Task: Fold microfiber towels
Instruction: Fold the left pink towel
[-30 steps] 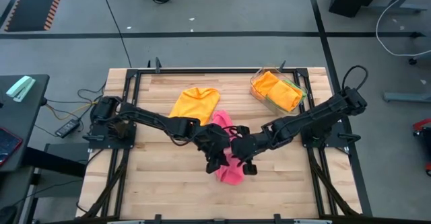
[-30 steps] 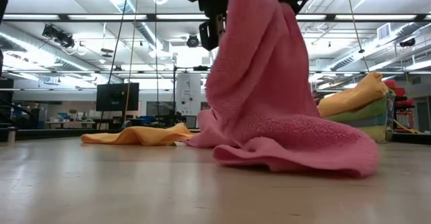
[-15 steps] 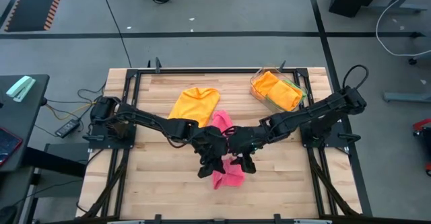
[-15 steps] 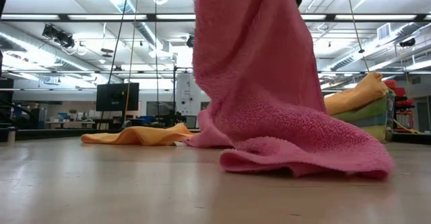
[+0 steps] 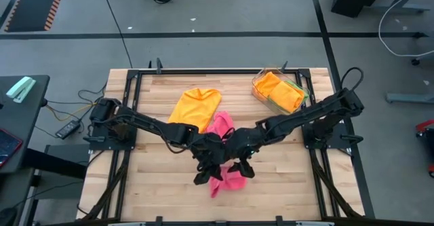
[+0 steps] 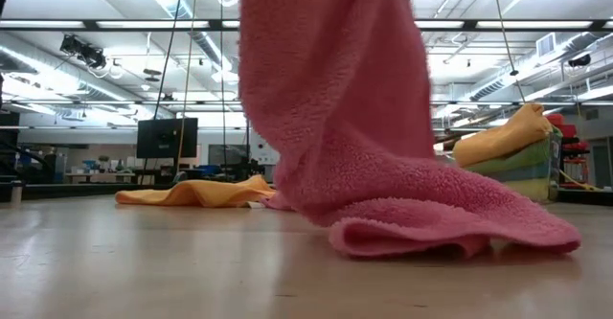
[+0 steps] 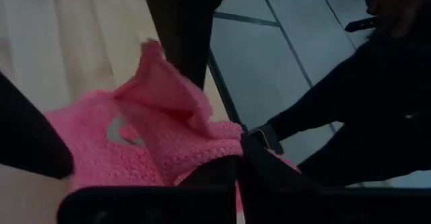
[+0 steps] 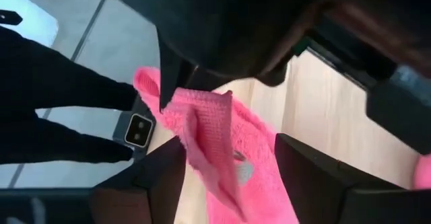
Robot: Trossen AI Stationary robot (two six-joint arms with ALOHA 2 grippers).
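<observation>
A pink microfiber towel is lifted at its middle, and its lower fold lies on the wooden table. My left gripper is shut on a raised part of it. My right gripper is close beside the left one and open. A strip of the pink towel hangs between its fingers; I cannot tell whether it touches them. An orange towel lies flat at the table's far middle. Further towels, orange and green, are stacked in a clear tray. My left gripper pinches a bunched upper edge of the pink towel between its two shut fingers, which slant down from the table's left. How many layers it has I cannot tell. The towel hangs slack below the fingers, and its lower fold rests on the table.
The clear tray stands at the far right corner. Black frame rails run along the table's left and right sides. Bare wood lies at the near left and near right.
Both grippers have gone toward the table's near edge and a little to the left, taking the raised part of the pink towel with them. The towel's lower fold has slid toward the near edge, and the towel now stands closer and wider in the low view.
</observation>
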